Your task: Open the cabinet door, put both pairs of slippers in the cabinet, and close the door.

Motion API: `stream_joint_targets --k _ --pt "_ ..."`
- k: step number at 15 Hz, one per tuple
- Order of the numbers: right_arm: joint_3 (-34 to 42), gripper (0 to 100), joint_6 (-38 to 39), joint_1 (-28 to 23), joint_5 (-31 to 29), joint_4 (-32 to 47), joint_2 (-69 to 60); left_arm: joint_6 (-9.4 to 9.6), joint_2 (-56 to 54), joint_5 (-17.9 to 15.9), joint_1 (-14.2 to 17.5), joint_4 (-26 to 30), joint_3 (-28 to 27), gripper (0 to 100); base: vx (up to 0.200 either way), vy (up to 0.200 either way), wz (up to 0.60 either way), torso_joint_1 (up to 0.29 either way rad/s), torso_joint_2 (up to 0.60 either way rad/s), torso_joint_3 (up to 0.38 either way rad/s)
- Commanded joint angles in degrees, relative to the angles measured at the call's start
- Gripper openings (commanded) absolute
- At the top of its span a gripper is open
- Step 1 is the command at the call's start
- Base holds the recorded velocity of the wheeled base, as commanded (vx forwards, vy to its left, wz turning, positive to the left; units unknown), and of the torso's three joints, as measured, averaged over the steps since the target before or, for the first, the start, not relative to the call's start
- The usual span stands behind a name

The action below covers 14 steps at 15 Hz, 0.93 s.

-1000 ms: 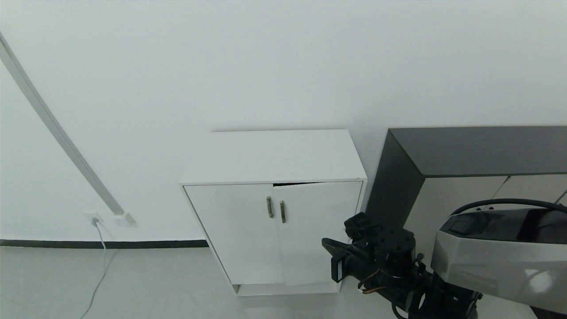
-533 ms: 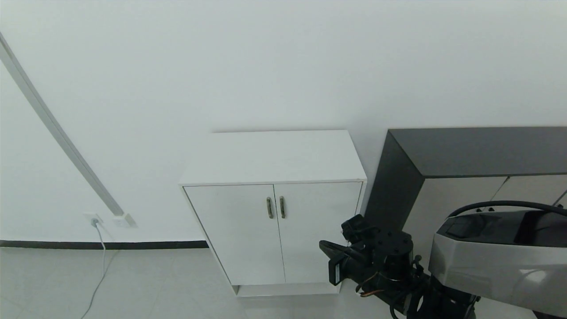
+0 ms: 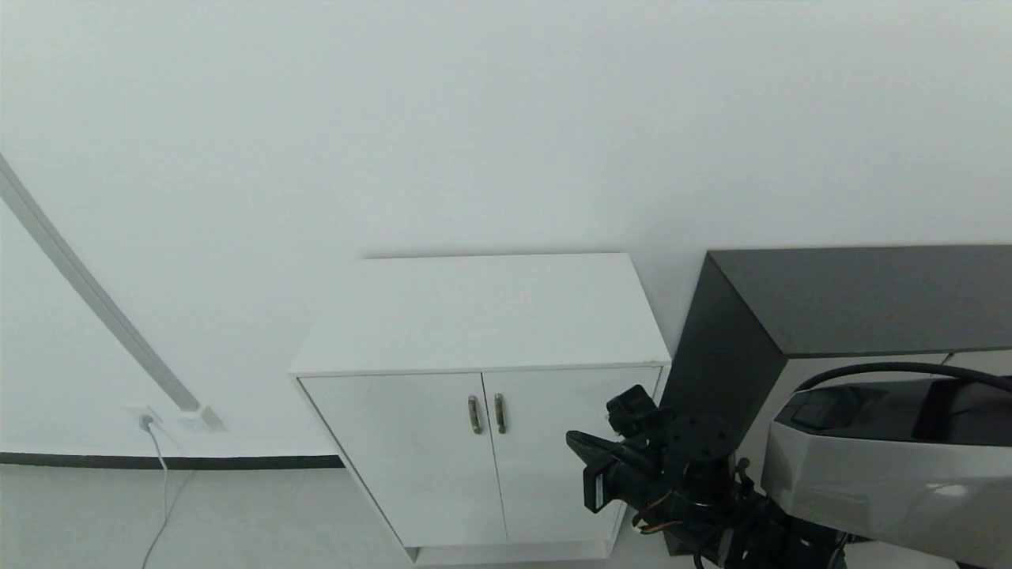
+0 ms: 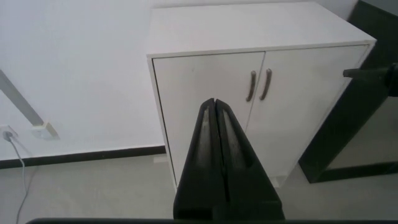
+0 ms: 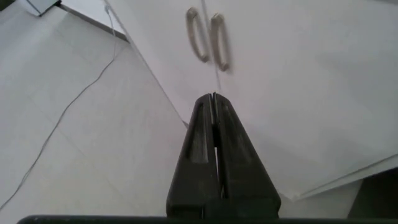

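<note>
The white cabinet (image 3: 482,316) stands on the floor against the wall, just beside a dark unit (image 3: 854,292), with both doors flush shut. Its two slim metal handles (image 3: 474,414) sit side by side at the middle seam. The left gripper (image 4: 215,106) and right gripper (image 5: 214,102) face it, fingers pressed together on nothing. I'd guess the doors are stiff but light. A handle is the place to grip, though smooth and crowded by its neighbour. I can read no writing.
</note>
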Motion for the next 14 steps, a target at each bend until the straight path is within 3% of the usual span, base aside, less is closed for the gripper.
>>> stream_joint_targets --k 1,4,6,9,14 --pt "1.78 0 -0.53 -0.07 -0.05 0.76 -4.64 0.0 0.07 0.0 0.04 0.0 0.01 0 0.0 0.0 0.0 0.0 0.0 0.0" --pt "3.1 0 -0.8 -1.3 -1.19 6.65 -13.42 0.0 0.07 0.0 0.04 0.0 0.01 0 0.0 0.0 0.0 0.0 0.0 0.0" --pt "3.19 0 -0.8 -4.64 -7.26 14.56 -23.09 0.0 0.07 0.0 0.04 0.0 0.01 0 0.0 0.0 0.0 0.0 0.0 0.0" --pt "8.82 0 -0.8 -11.94 -18.33 21.15 -34.43 0.0 0.07 -0.08 0.04 0.0 -0.08 0 0.0 0.0 0.0 0.0 0.0 0.0" --pt "19.89 0 -3.43 -27.14 -21.05 22.29 -46.3 0.0 0.07 -0.08 0.04 0.0 0.01 0 0.0 0.0 0.0 0.0 0.0 0.0"
